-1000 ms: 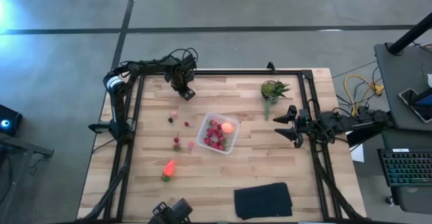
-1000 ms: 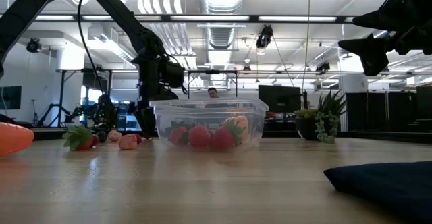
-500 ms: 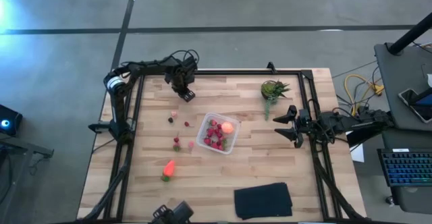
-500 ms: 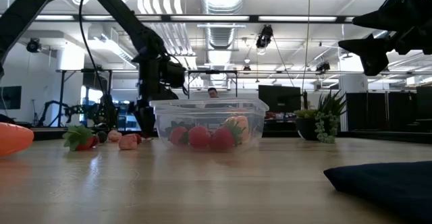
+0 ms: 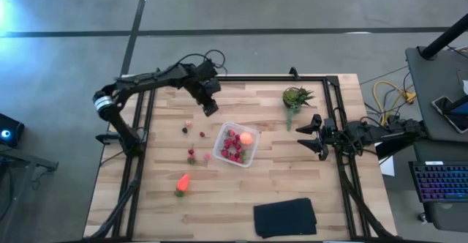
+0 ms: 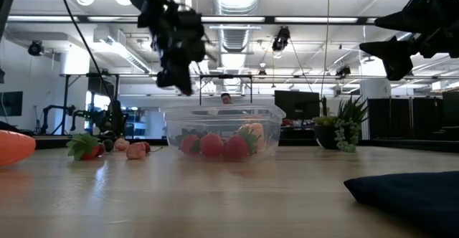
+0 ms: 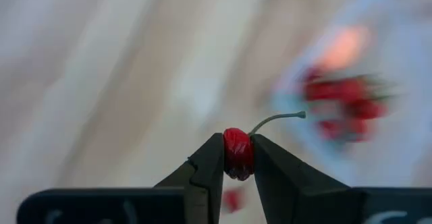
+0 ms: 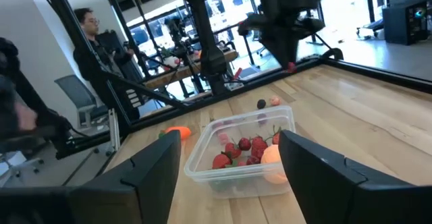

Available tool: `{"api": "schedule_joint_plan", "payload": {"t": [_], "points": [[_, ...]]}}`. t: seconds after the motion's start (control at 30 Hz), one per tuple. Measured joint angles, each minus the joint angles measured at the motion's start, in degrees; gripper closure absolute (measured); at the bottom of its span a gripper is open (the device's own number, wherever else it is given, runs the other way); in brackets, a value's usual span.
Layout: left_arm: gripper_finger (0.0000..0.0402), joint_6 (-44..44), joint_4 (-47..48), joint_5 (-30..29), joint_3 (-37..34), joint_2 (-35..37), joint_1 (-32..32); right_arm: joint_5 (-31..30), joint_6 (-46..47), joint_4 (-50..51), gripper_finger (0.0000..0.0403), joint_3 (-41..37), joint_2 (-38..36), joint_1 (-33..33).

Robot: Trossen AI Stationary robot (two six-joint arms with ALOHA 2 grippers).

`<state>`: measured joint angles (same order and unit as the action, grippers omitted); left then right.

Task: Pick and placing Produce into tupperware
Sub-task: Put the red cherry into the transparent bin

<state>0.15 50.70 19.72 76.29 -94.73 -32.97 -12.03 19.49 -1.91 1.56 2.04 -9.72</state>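
My left gripper (image 5: 210, 107) (image 6: 179, 82) hangs in the air just beyond the far-left corner of the tupperware, shut on a tiny red berry (image 7: 237, 153). The tupperware (image 5: 236, 144) (image 6: 222, 129) (image 8: 243, 153) is a clear box that rests on its base and holds several red berries and the round orange-red fruit (image 5: 247, 137). A few loose berries (image 5: 191, 153) (image 6: 136, 149) lie on the table left of it. The carrot piece (image 5: 182, 184) (image 6: 14, 147) lies near the left front. My right gripper (image 5: 311, 135) (image 6: 391, 55) (image 8: 229, 143) waits open, raised, right of the box. My left gripper pinches the tiny red berry (image 7: 237, 153) between its two fingertips (image 7: 210, 158), which sit on opposite sides of it. A thin stem (image 7: 277, 118) sticks out past the fingers. The berry is lifted clear of the table.
A spiky green plant (image 5: 296, 98) (image 6: 344, 127) stands near the far right corner. A flat black cloth (image 5: 285, 217) (image 6: 409, 191) lies at the near right. The bare wooden table (image 5: 241, 192) stretches between the carrot and the cloth. People show in the room behind.
My left gripper has risen from the table near the far left edge and swung right and nearer, toward the tupperware, carrying the red berry. The right arm, the box and the other pieces have kept still.
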Motion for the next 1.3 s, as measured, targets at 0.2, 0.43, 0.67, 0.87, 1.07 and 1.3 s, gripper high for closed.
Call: {"api": "schedule_joint_plan", "payload": {"t": [0.2, 0.43, 0.67, 0.87, 1.07, 1.3], "points": [[0.0343, -5.92, -4.22, 1.72, 0.06, 1.53, 8.32, 0.00, 0.00, -0.02, 0.0156, 0.00, 0.00, 0.00], [0.0342, -11.96, -7.74, 0.19, 0.07, -2.59, 17.14, -0.02, 0.00, -0.02, 0.0160, 0.00, -0.02, 0.00], [0.0309, -18.57, -12.05, -3.97, 0.03, -5.23, 21.63, -0.01, 0.00, 0.01, 0.0156, 0.00, -0.04, 0.00], [0.0252, -19.29, -11.51, -6.80, 0.00, -4.97, 22.96, -0.02, 0.00, 0.00, 0.0160, 0.00, -0.02, 0.00], [0.0217, -9.11, -1.73, -6.96, -0.08, -1.82, 22.97, -0.02, 0.00, 0.01, 0.0158, 0.00, -0.02, 0.00], [0.0215, 5.59, 10.45, -19.83, -4.98, 1.70, 23.40, -0.02, 0.00, 0.02, 0.0159, 0.00, 0.00, 0.00]]}}
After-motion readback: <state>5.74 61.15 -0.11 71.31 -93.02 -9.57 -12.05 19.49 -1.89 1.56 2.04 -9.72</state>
